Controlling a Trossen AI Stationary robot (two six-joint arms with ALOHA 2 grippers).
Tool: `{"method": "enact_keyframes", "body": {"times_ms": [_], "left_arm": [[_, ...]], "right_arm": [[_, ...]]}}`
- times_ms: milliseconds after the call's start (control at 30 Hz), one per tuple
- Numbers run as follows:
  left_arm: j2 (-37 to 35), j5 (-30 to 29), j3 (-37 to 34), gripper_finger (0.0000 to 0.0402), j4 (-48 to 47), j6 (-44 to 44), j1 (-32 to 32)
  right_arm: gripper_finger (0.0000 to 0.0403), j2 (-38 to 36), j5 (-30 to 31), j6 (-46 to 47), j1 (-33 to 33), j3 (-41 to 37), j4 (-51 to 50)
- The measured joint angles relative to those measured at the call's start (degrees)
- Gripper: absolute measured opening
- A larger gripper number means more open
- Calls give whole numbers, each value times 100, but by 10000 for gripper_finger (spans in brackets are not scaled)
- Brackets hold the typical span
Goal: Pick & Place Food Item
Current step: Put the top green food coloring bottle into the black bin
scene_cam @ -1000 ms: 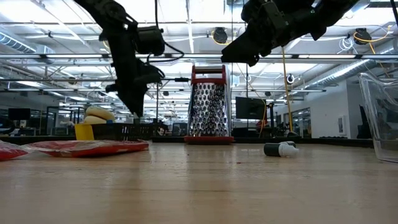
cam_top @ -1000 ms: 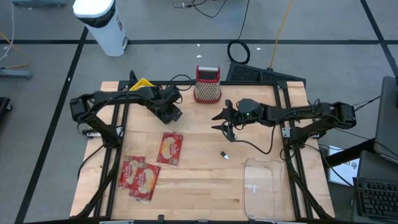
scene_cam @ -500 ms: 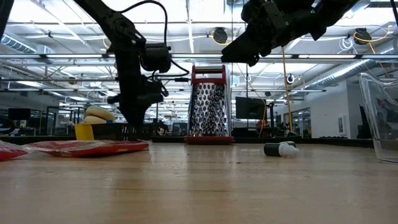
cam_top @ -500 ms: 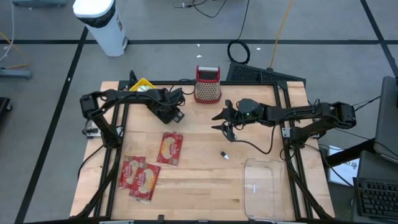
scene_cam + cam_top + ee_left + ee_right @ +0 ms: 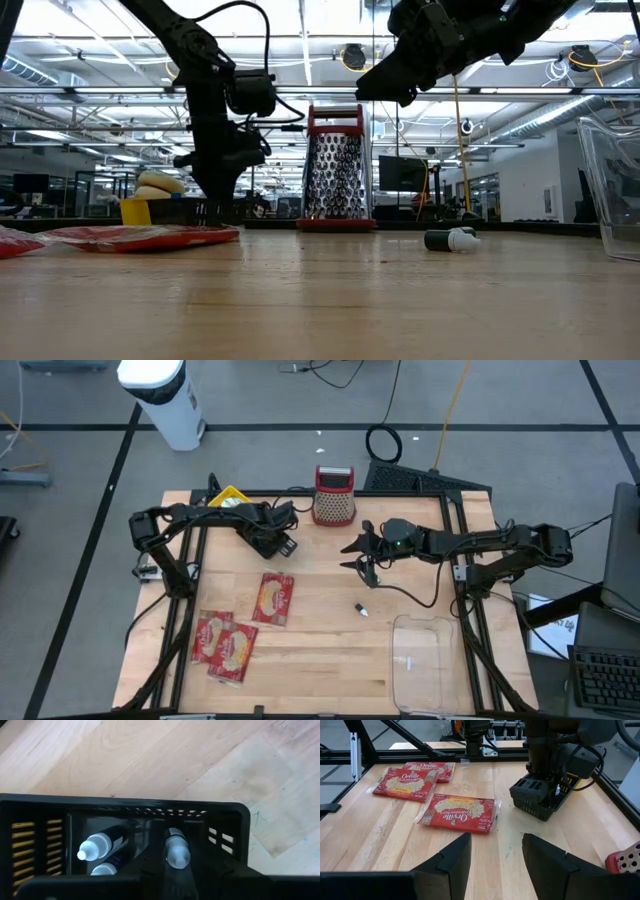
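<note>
Left claw (image 5: 277, 544) first: over the last second I have swung it in from the left and dropped it, and now it sits down in the black basket (image 5: 536, 804) at the back of the table; since half a second ago it has hardly moved; looking past my wrist I see white-capped bottles (image 5: 176, 852) lying in that basket, one right under me; how wide this claw stands I cannot tell, nor whether it has hold of anything; that worries me, because bottles are not the food.

Moving right and toward the front: the food, three red popcorn packets, all flat on the wood and none touched; two overlap near the front left (image 5: 222, 643), the third (image 5: 275, 598) lies just in front of the basket, the nearest to me; no packet has shifted.

Further right: grater (image 5: 334, 497) upright at the back edge; right claw (image 5: 352, 556) hanging mid-table exactly where it was, spread apart and empty, waiting; a small bottle (image 5: 360, 610) on the wood below it; clear tub (image 5: 400, 622) at the front right, holding nothing I can see; so the placing has not begun, I judge.
</note>
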Motion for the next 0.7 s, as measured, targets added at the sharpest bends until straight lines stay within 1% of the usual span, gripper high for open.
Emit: {"method": "enact_keyframes", "body": {"times_ms": [233, 367, 467, 700], "left_arm": [[0, 0, 0, 75, -1, -95, -3], [0, -2, 0, 87, -2, -130, -2], [0, -2, 0, 107, -3, -132, -4], [0, -4, 0, 171, -11, -55, -2]], "right_arm": [[169, 0, 0, -1, 0, 0, -2], [169, 1, 0, 0, 0, 0, -2], [169, 2, 0, -1, 0, 0, -2], [169, 2, 0, -1, 1, 0, -2]]}}
